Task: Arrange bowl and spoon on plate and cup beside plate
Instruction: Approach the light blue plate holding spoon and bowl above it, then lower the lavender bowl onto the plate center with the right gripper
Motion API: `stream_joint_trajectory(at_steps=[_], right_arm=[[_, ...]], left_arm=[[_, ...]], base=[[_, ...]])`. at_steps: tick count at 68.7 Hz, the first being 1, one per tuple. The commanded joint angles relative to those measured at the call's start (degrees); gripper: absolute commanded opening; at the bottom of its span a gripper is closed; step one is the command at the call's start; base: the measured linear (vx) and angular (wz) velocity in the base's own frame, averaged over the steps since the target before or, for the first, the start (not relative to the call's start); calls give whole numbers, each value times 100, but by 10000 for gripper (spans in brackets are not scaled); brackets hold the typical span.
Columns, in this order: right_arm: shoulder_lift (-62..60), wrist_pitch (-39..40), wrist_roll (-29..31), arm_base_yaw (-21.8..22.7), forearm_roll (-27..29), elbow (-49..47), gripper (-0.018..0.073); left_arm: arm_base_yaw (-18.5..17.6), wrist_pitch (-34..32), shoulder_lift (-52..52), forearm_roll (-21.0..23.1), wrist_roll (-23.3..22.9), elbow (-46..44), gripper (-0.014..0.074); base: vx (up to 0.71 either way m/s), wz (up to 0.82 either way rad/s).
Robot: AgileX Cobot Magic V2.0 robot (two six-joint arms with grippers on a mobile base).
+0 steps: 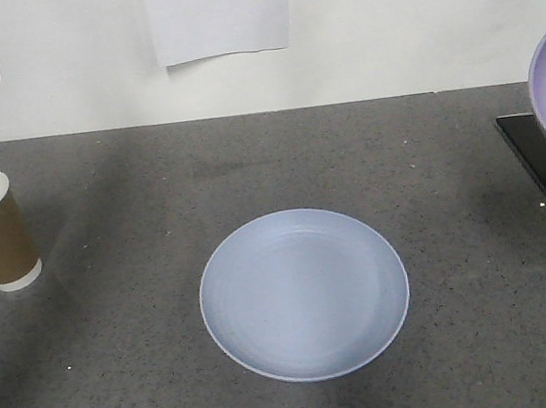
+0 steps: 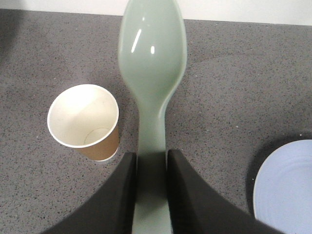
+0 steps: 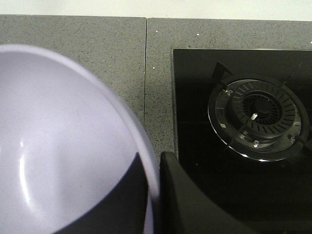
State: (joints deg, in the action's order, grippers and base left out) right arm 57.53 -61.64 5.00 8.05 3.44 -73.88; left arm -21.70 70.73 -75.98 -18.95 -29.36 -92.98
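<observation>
The left end effector (image 2: 151,168) is clamped on the handle of the spoon (image 2: 152,44). The spoon's head points forward, face up, in the air above the counter (image 2: 229,97), between the cup (image 2: 85,122) and the plate (image 2: 287,187). The spoon looks like light, stiff, glossy plastic — slick enough, I judge, to swivel in a narrow pinch. The hold low on the handle therefore seems sensible, and it should be laid down rather than dropped.

The right end effector (image 3: 155,192) is closed on the rim of the bowl (image 3: 63,141), one finger inside the wall and one outside. It holds the bowl tilted in the air at the counter's right side, by the black hob (image 3: 195,146) and its burner (image 3: 258,114). The bowl also looks smooth and light. A one-sided rim pinch probably lets it rock, so it wants levelling before it meets the plate.

The plate lies flat and bare mid-counter. The cup stands upright and empty, well apart to the plate's left. Its paper walls are soft and easily crushed, and it would tip easily — a light hold around the mid-wall seems best.
</observation>
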Motion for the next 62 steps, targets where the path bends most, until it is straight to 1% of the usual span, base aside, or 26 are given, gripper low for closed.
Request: stream_joint_trajectory(at_steps=[1, 62], right_arm=[[-58, 362, 39, 18, -16, -152, -6], [-58, 362, 39, 18, -16, -152, -6]], left_arm=[[-19, -276, 152, -124, -4, -124, -6], [-19, -276, 152, -124, -4, -124, -6]], base=[[0, 0], [0, 0]])
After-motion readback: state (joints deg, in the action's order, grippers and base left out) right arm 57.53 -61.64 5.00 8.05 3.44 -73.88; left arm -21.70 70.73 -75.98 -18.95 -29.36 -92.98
